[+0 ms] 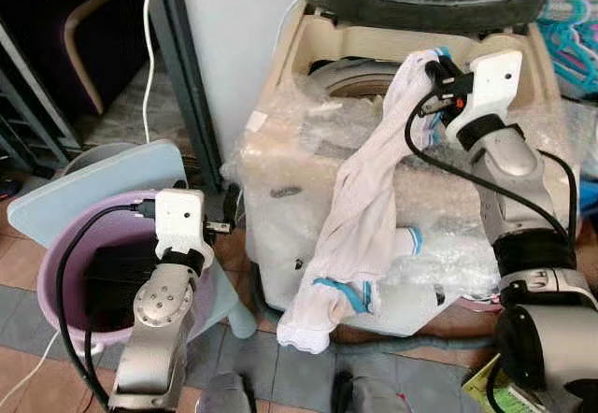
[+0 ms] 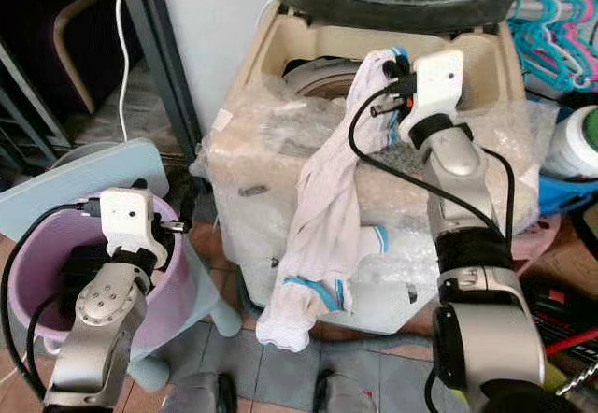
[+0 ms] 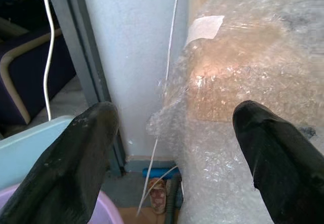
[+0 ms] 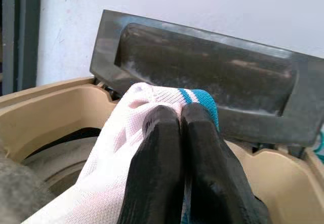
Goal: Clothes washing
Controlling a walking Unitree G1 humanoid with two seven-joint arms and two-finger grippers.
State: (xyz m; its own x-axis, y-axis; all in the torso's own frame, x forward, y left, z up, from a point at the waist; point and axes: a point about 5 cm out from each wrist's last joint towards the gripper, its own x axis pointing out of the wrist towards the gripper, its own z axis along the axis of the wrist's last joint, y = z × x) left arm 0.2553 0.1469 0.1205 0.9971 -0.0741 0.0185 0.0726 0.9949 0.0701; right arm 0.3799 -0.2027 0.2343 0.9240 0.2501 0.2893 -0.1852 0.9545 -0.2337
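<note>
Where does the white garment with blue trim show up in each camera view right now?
Left eye: white garment hangs centre, from right end effector down the washer front.
Right eye: centre again.
Left wrist: not seen.
Right wrist: bunched between the shut fingers.
Shared landmark: the washer's raised dark lid.

The garment (image 1: 360, 217) is pale pink-white with teal-blue bands at its cuffs. The washing machine (image 1: 308, 58) is beige under clear bubble wrap (image 1: 280, 151), its raised lid (image 4: 202, 72) dark grey. The laundry tub (image 2: 37, 254) is lilac, its board (image 1: 93, 189) pale blue. Hangers (image 2: 556, 30) are turquoise and pink.
</note>
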